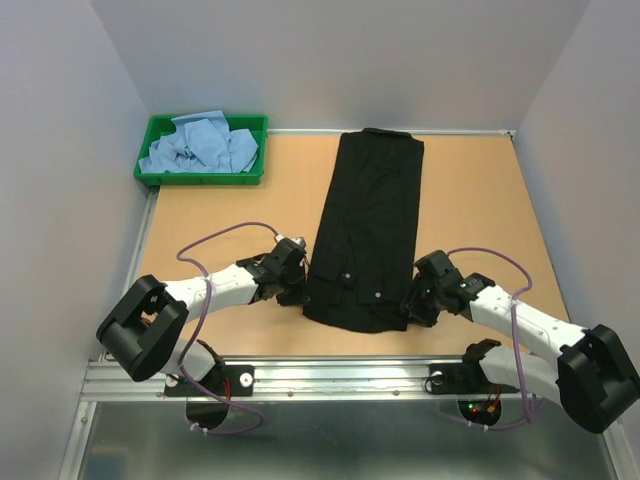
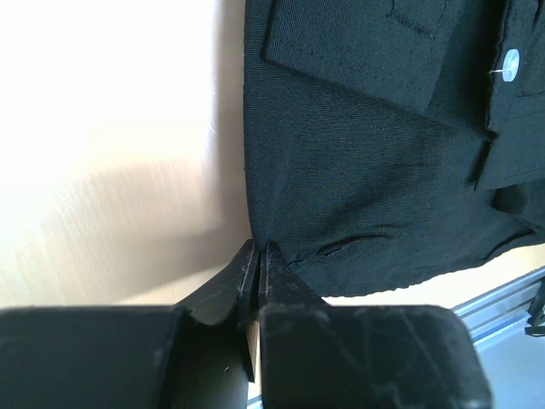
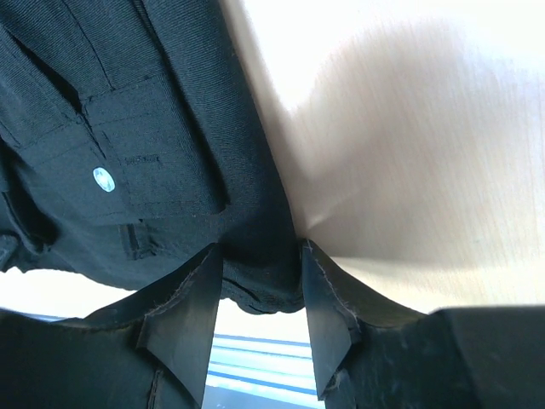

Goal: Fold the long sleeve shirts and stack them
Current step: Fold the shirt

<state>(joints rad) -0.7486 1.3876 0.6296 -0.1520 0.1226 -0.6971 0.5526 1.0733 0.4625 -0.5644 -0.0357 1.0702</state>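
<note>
The black shirt (image 1: 367, 225) lies flat on the table (image 1: 480, 200), folded into a long narrow strip that runs from 12 o'clock, near the back wall, down to 6 o'clock just short of the metal rail (image 1: 330, 375). Cuffs with pale buttons (image 2: 510, 65) lie on top of its near end.

The left jaws sit at the strip's 7 o'clock corner, pressed together on the hem, and a crease in the cloth rises from their tips. The right jaws sit at the 5 o'clock corner, apart, one finger on either side of the shirt's edge, with cloth between them and bare table toward 3 o'clock.

At the table's 10 o'clock corner, well apart from the black shirt, a green tray (image 1: 150, 172) holds the blue shirts (image 1: 200, 145) in a crumpled heap. Open table lies between tray and strip.

The left arm (image 1: 225, 285) reaches in from 8 o'clock and the right arm (image 1: 520, 320) from 4 o'clock, both low over the wood. A purple cable (image 1: 225, 232) loops above the left arm, just beside the shirt's left edge, and does not touch it.
</note>
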